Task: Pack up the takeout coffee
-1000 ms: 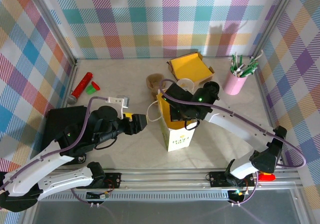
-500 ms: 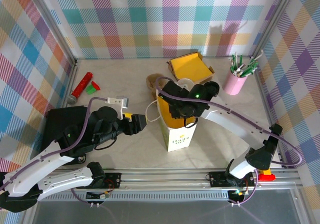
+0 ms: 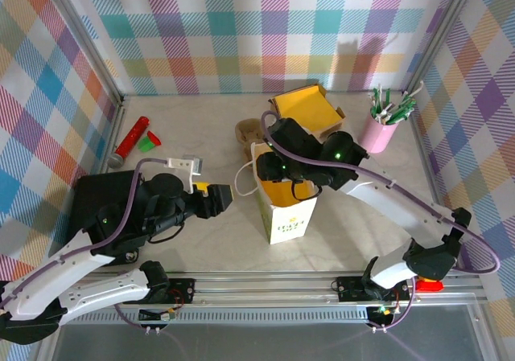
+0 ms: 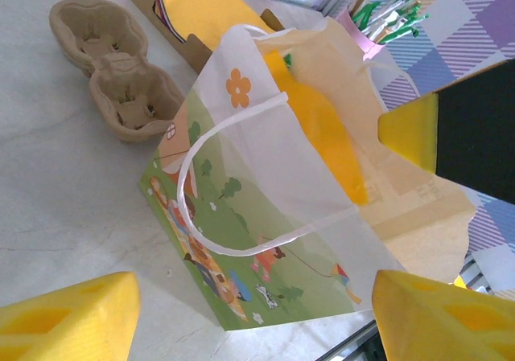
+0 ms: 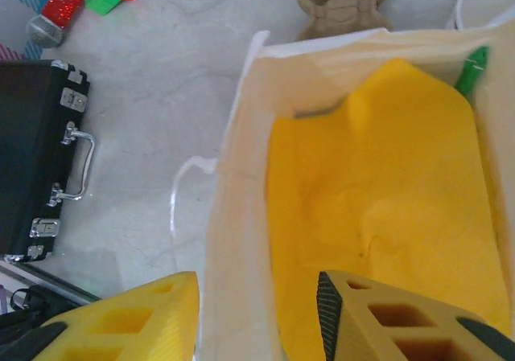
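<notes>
Nearest the arm bases, on the left of the counter (image 3: pixel 233 248): a black case (image 5: pixel 32 128) with metal latches and a handle, lying flat. Just beyond it, high over the counter: the left hand (image 3: pixel 227 193), fingers spread wide with nothing between them, pointed at the white paper bag (image 3: pixel 288 216) and stopped just short of it. At centre, standing upright with its mouth open: that bag, printed with an orange flower and a cartoon park scene, one thin handle loop drooping down the side that faces the left hand. Inside, against the wall: a crumpled yellow sheet (image 5: pixel 378 184), plus a green sliver (image 5: pixel 475 67) in the far corner, too little of it to identify. Over the bag's mouth: the right hand (image 5: pixel 256 279), open, one finger outside the bag's wall and the other above the yellow sheet, gripping nothing. As for the takeout coffee: cannot tell where it is. Just behind the bag: a brown pulp cup carrier (image 4: pixel 113 63) with two wells, and beside it a white round rim (image 5: pixel 487 3), cut off at the edge of the right wrist view. Further back: a cardboard box of yellow sheets (image 3: pixel 310 108). Far right: a pink cup (image 3: pixel 376 136) of green and white sticks. Far left, near the wall: a red tube (image 3: pixel 133 136) beside a small green cup (image 3: pixel 148 142).
</notes>
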{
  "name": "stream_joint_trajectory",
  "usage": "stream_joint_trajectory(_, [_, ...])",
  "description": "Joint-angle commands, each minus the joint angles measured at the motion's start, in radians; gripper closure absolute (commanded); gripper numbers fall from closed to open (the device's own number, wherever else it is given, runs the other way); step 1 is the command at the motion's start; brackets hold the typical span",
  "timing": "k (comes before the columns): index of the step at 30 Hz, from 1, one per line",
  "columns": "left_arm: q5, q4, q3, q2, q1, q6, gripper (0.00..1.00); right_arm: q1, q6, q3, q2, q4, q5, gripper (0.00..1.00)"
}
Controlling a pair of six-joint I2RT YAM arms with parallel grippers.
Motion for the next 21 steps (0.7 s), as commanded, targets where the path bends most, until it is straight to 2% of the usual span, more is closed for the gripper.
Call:
stream_joint_trajectory(1, [-0.031,-0.029,0.010,-0.025,0.005,0.009,0.24,0.006,-0.028,0.038,0.031,0.043,-0.021,0.55])
stream_joint_trajectory(7, [-0.083,-0.038,0.002,-0.063,0.006,0.011,0.24,0.006,-0.060,0.043,0.037,0.075,-0.035,0.53])
stream_joint_trajectory(13, [-0.153,-0.050,0.004,-0.088,0.006,0.019,0.20,0.000,-0.137,0.075,0.008,0.086,-0.021,0.45])
stream_joint_trajectory(21, [-0.231,-0.032,0.010,-0.081,0.006,0.065,0.12,-0.087,-0.180,0.019,-0.125,0.100,0.011,0.36])
